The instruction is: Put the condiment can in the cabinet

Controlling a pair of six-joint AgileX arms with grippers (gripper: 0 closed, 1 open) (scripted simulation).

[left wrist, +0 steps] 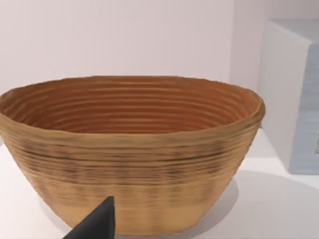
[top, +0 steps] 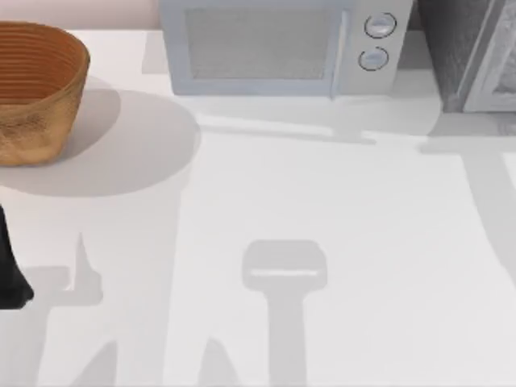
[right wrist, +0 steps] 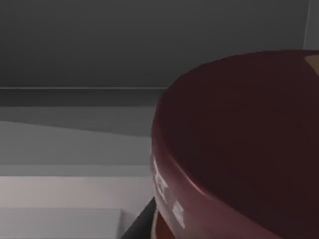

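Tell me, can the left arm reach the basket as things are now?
Probably yes. The left claw faces the basket from close by, and nothing stands between them in the left wrist view. The basket sits at the table's left side, beside the left arm.

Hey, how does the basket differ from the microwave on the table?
The basket is woven, brown-orange and rounded with an open top; the microwave is a pale, smooth box with a closed door and two round knobs. The basket stands at the table's left side; the microwave stands at the back, near the middle. The basket looks lower and narrower than the microwave. Both stand upright on the white table.
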